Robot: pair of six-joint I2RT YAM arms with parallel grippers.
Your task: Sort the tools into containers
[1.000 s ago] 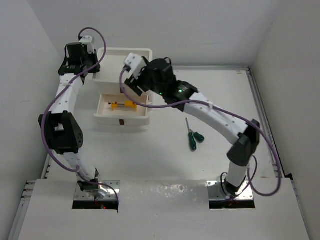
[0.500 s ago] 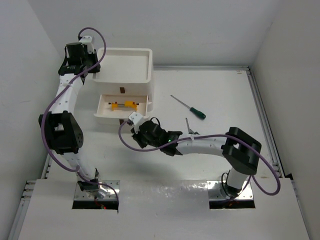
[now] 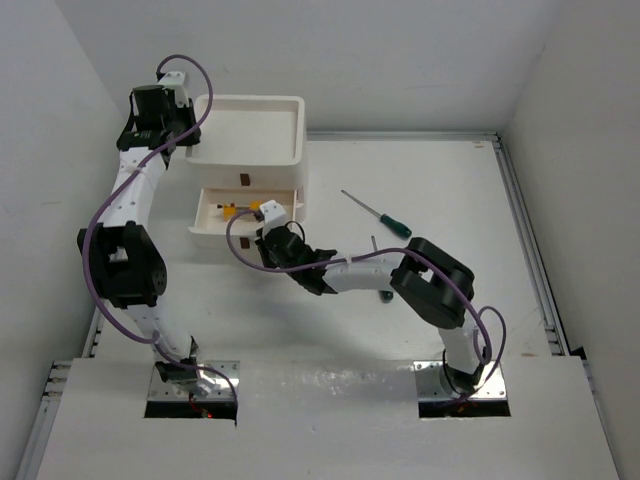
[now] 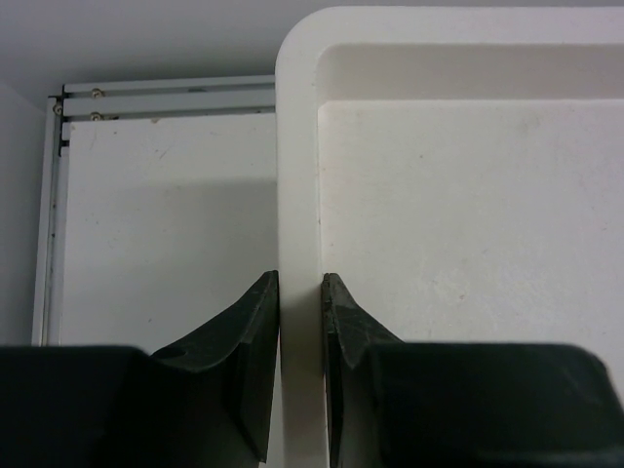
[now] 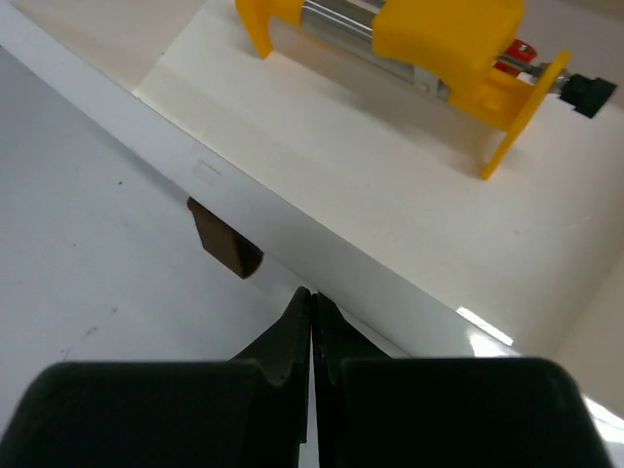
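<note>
White table (image 3: 450, 200) carries everything. Biggest item on it is the container unit (image 3: 270, 178), far left, up against the L arm. Its top tray (image 4: 297, 146) looks bare in the L wrist view. Below it the lower drawer (image 5: 322, 166) stands pulled out twd the arms; the upper one is shut.

L gripper (image 4: 300, 283): jaws nearly together, one either side of the tray's left wall and pinching it. Prob bracing the unit so it won't skate, since light plastic slides easily.

R gripper (image 5: 311, 297): jaws fully together, nothing btwn them. Tips sit against the drawer's front wall, just beside its brown tab (image 5: 224, 244). Looks set to nudge the drawer, not grab.

Tools:
- yellow tool (image 5: 439, 44) lies flat in the open drawer, so sorted
- green screwdriver (image 3: 385, 219) lies loose on the table, well right of the unit
- second shaft (image 3: 374, 246) pokes out behind the R forearm; handle mostly hidden

Handling, my read: screwdrivers are light, stiff and not fragile, but a thin round shaft is slick and will roll or pivot. Take the green one across mid-handle w/ jaws square to its axis, not on the shaft. The tab is small and prob best pinched from the sides
</note>
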